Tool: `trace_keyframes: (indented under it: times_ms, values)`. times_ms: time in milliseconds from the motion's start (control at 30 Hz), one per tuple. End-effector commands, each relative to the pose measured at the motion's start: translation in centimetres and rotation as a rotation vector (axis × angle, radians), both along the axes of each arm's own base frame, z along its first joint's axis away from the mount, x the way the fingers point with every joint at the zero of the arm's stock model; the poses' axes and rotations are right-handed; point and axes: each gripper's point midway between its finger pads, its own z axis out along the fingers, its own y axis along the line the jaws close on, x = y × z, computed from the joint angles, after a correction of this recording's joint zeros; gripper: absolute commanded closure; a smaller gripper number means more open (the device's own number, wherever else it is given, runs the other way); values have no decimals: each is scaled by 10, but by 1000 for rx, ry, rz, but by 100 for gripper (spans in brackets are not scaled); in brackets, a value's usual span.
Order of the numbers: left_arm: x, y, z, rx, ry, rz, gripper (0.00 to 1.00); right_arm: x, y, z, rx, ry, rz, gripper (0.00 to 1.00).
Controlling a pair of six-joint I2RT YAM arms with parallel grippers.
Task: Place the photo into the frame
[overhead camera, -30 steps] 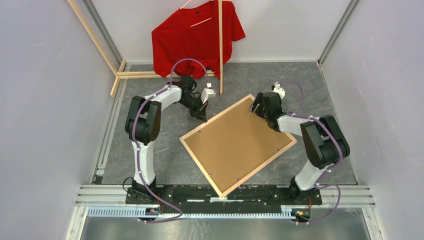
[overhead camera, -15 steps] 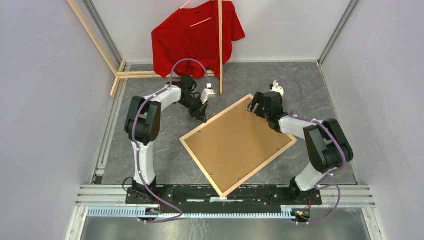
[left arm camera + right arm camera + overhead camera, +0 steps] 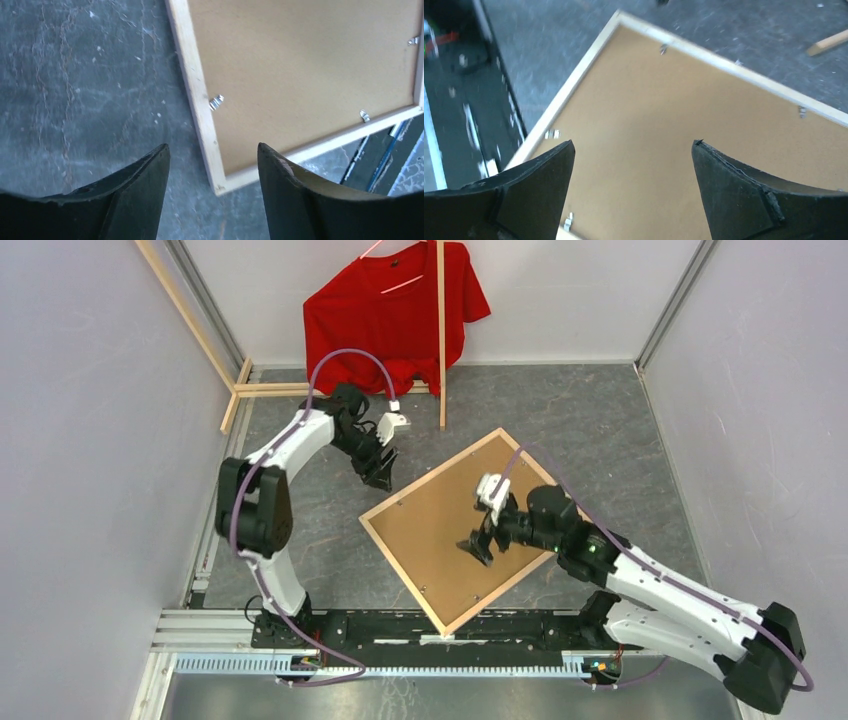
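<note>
The right gripper point(image 3: 478, 540) hangs over the frame point(image 3: 425, 550), fingers spread wide and holding nothing. Its own view is blurred and shows brown backing point(image 3: 664, 115) beneath the fingers. The frame lies flat on the desk point(image 3: 620, 430), back up and turned cornerwise, so its face is hidden. The photo cannot be made out in any view. Nearer than that gripper, one frame corner overlaps the rail point(image 3: 330, 625) at the desk's near edge. Small clips point(image 3: 216, 102) sit along the pale rim. Left of and beyond the right gripper, the left gripper point(image 3: 381, 476) hovers just off the frame's far-left edge over bare desk, also wide and empty. Open desk lies right of and beyond both. Farthest back, a red shirt point(image 3: 390, 315) hangs by a rack point(image 3: 441, 340) that the top of the view cuts off.
</note>
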Motion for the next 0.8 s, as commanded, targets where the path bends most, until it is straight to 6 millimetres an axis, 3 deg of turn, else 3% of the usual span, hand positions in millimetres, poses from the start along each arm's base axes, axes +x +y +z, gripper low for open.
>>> trace_keyframes:
  times_ms: [0, 133, 233, 567, 767]
  values:
    - [-27, 14, 21, 1, -21, 10, 28, -64, -5, -44, -215, -28, 303, 8]
    - [-37, 32, 28, -5, -38, 69, 28, -103, -2, -69, -398, -36, 481, 9]
    - [-42, 42, 34, -4, -52, 99, 27, -117, -6, -88, -562, -50, 566, 9]
    - [-55, 49, 41, 0, -67, 122, 28, -133, -5, -110, -691, -105, 691, 19]
    - [-56, 50, 45, 3, -80, 130, 28, -131, -5, -129, -740, -129, 723, 35]
